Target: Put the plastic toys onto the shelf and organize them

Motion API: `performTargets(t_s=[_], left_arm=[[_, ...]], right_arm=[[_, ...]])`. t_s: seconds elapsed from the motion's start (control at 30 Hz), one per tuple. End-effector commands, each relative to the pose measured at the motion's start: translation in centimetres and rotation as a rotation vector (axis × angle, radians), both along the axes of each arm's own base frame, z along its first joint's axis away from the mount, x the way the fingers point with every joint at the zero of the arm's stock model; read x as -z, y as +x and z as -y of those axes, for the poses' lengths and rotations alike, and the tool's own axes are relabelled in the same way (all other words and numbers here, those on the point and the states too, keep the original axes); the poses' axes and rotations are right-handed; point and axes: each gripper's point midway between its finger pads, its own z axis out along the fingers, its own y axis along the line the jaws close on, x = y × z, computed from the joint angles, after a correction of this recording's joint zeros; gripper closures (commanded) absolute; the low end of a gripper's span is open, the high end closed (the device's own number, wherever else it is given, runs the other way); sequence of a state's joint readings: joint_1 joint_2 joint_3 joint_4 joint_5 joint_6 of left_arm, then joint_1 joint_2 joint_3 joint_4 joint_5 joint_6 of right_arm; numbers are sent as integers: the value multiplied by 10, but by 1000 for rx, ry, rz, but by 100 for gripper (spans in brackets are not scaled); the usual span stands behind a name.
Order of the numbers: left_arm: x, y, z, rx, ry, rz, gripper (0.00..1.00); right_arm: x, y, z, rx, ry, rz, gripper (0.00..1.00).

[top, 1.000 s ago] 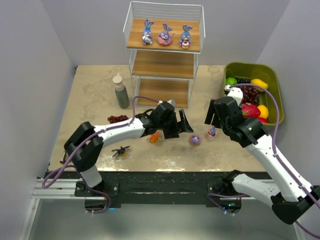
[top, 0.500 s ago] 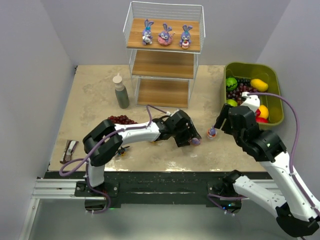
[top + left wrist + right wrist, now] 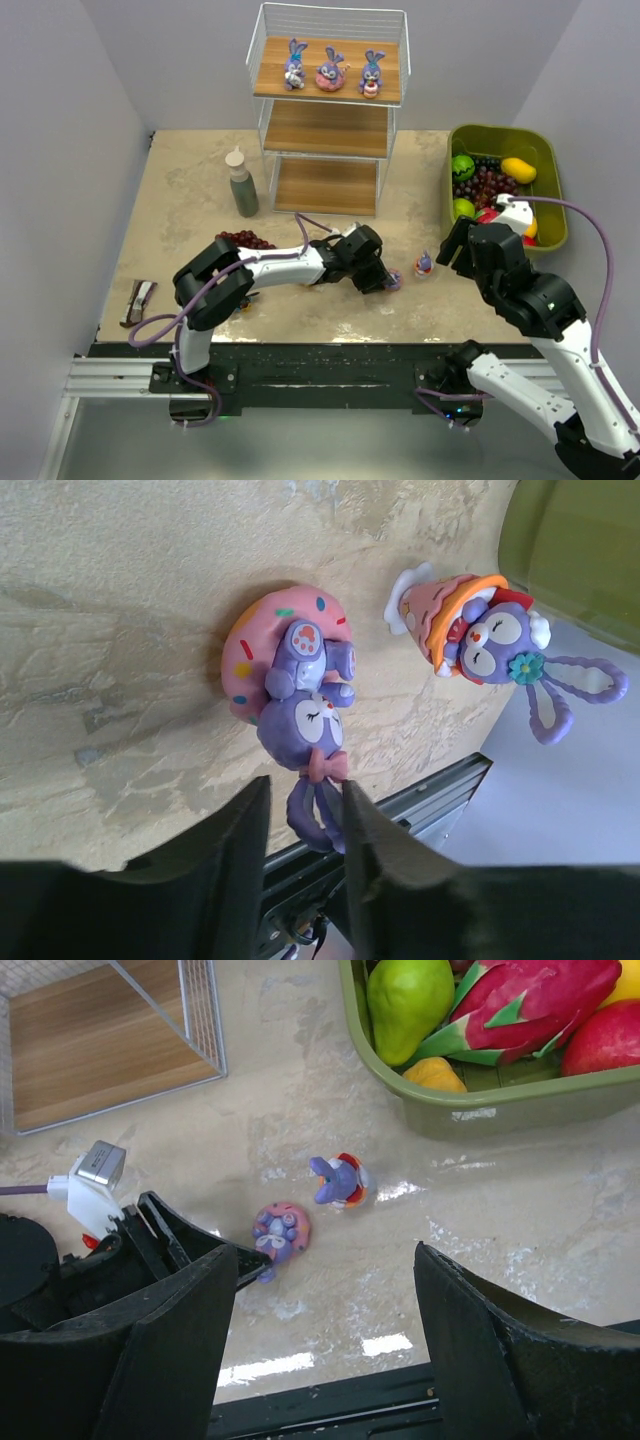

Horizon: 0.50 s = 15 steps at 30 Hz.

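Observation:
A purple bunny on a pink donut (image 3: 295, 680) (image 3: 391, 280) (image 3: 280, 1230) lies on the table near the front edge. My left gripper (image 3: 303, 785) (image 3: 384, 282) has its jaws narrowed round the bunny's long ears. One finger touches the ears and a thin gap shows on the other side. A second bunny in an orange-and-red cone (image 3: 490, 630) (image 3: 424, 264) (image 3: 340, 1180) stands just beside it. My right gripper (image 3: 325, 1255) (image 3: 455, 245) hangs open above and to the right of both toys, holding nothing. The shelf (image 3: 330, 110) has three bunnies (image 3: 330, 70) on its top board.
An olive-green bin (image 3: 500, 131) (image 3: 480, 1110) of fruit sits at the right. A grey-green bottle (image 3: 241, 183) stands left of the shelf, with a dark red grape bunch (image 3: 240, 239) near my left arm. A small tool (image 3: 138, 300) lies at the table's left edge.
My left arm reached right to the donut bunny and its jaws narrowed round the ears. My right arm drew back to the right, staying open.

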<state>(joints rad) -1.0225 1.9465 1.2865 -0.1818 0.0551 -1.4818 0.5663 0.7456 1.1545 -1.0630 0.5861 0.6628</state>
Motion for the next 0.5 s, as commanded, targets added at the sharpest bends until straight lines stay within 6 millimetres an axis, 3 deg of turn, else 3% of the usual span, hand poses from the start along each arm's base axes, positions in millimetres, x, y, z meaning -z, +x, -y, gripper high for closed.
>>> performTargets(t_s=[0.0, 0.13, 0.27, 0.37, 0.47], left_arm=[[-13, 5, 8, -21, -29, 21, 67], [-15, 4, 6, -16, -25, 22, 79], [-19, 5, 4, -2, -19, 42, 98], [-28, 6, 7, 52, -14, 89, 100], [-34, 7, 5, 164, 10, 153, 100]], right_arm=[[1, 0, 7, 46, -1, 8, 26], [0, 0, 7, 43, -4, 10, 26], [0, 2, 1, 16, 9, 12, 26], [-2, 6, -10, -47, 14, 20, 26], [-9, 7, -35, -204, 45, 30, 26]])
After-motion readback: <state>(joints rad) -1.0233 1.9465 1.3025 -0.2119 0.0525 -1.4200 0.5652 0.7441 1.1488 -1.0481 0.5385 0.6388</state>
